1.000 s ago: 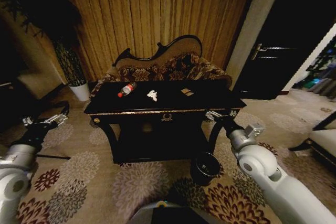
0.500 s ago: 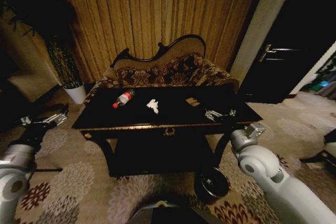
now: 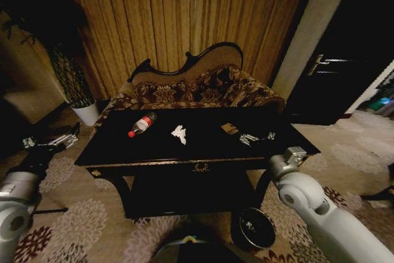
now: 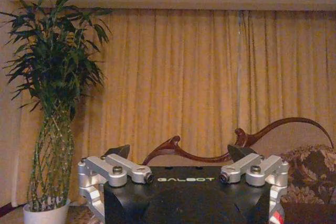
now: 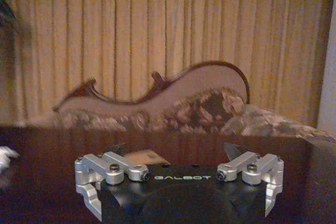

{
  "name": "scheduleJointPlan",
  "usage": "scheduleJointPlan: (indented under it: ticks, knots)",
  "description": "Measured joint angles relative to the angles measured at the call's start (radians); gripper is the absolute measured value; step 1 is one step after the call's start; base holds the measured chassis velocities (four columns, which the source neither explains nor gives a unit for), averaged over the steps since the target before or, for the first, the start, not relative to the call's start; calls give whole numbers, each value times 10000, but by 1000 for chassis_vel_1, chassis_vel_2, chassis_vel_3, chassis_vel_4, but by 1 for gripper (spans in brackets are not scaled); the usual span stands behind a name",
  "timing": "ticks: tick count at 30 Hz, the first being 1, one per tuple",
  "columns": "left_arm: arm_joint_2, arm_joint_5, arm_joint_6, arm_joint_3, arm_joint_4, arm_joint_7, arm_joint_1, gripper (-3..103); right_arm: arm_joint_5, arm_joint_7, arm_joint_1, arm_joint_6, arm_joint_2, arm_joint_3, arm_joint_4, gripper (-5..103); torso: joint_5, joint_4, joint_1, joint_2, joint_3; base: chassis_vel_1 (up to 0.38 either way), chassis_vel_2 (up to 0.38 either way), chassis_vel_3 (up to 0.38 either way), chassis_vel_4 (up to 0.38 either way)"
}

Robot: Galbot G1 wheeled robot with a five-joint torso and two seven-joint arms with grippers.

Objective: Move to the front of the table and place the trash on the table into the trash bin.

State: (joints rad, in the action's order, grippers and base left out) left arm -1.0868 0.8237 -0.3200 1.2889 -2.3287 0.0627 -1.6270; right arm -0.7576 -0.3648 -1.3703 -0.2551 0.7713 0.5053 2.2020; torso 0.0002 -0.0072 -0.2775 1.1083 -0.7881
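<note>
Trash (image 3: 179, 133) lies on table (image 3: 154, 152); both tools, left (image 3: 50, 143) and right (image 3: 257, 137), seemingly apart.

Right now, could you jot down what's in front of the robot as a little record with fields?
table: black table, close ahead
trash on table: bottle at left, crumpled paper in the middle, small wrapper at right
trash bin: on the carpet by the table's right leg
left end effector: open, held left of the table
right end effector: open, over the table's right end

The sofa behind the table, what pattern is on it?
The sofa has a dark floral print with a carved dark frame, clearest in the head view.
</note>
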Motion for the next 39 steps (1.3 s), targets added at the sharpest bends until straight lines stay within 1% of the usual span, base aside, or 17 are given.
scheduleJointPlan:
  ticks: [1, 3, 4, 6, 11, 16, 19, 28, 39]
  knots:
    - [-7, -6, -2, -5, -20, -1, 0, 100, 47, 53, 132, -27, -94, -114, -283, 100, -1, 0, -7, -3, -3, 0, 0, 0, 0]
    - [-48, -17, -5, -6, -75, -1, -16, 100, 345, 473, 365, -14, -243, -240, -785, 100, -3, 2, -12, -6, -4, 0, 0, 0, 0]
    - [-48, -17, -5, -6, -75, -1, -16, 100, 345, 473, 365, -14, -243, -240, -785, 100, -3, 2, -12, -6, -4, 0, 0, 0, 0]
    - [-89, -26, -4, -6, -131, 0, -43, 100, 568, 805, 581, 71, -348, -311, -1138, 100, -3, 3, -12, -6, -3, 0, 0, 0, 0]
    - [-148, -125, -5, -76, -234, 4, -74, 100, 855, 1114, 1001, 263, -499, -422, -1766, 100, 0, 0, -8, -4, -2, 0, 0, 0, 0]
    - [-235, -254, -6, -169, -323, 5, -62, 100, 874, 1214, 1242, 357, -576, -513, -2030, 100, -2, 0, -9, -5, -3, 0, 0, 0, 0]
    - [-310, -361, -8, -217, -389, 5, -108, 100, 946, 1332, 1545, 373, -630, -805, -2326, 100, -3, 1, -9, -5, -3, 0, 0, 0, 0]
    - [-345, -373, -10, -105, -434, 8, -179, 100, 977, 1342, 1986, 352, -592, -1551, -2471, 100, -2, 1, -9, -5, -2, 0, 0, 0, 0]
    - [-459, -450, -10, -187, -455, 23, -175, 100, 986, 1313, 2405, 304, -606, -1847, -2783, 100, -3, 0, -8, -4, -2, 0, 0, 0, 0]
